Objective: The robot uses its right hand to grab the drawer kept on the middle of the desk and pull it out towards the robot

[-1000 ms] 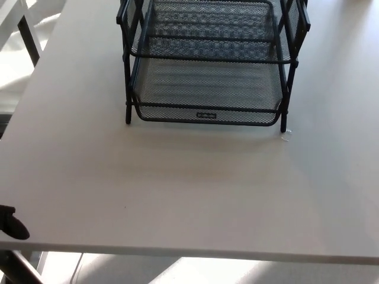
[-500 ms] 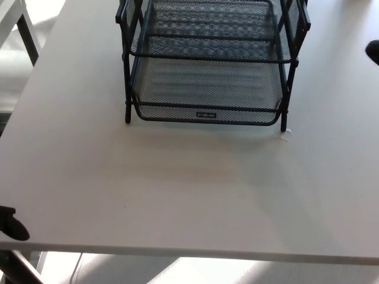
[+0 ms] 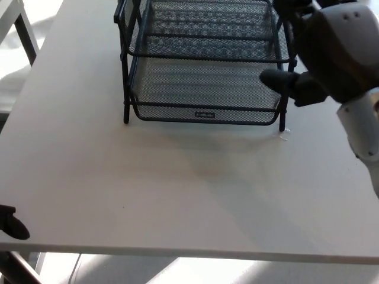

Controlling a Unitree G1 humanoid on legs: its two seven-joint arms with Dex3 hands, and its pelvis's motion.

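Right hand (image 3: 296, 83) arrived beside black wire-mesh drawer (image 3: 204, 94); matte desk (image 3: 177, 189).

Bare desk (image 3: 177, 189) before drawer (image 3: 204, 100)

I see a black mesh drawer rack (image 3: 204, 59) standing at the far middle of the pale desk (image 3: 177, 189), its lowest drawer (image 3: 204, 94) facing me with a small label on the front rim. My right hand (image 3: 323, 56) comes in from the upper right and hangs at the rack's right front post, one dark finger (image 3: 278, 78) pointing left across the lower drawer's right corner. I cannot tell whether it touches the mesh. A black bit of my left hand (image 3: 10, 223) peeks in at the desk's near left edge.
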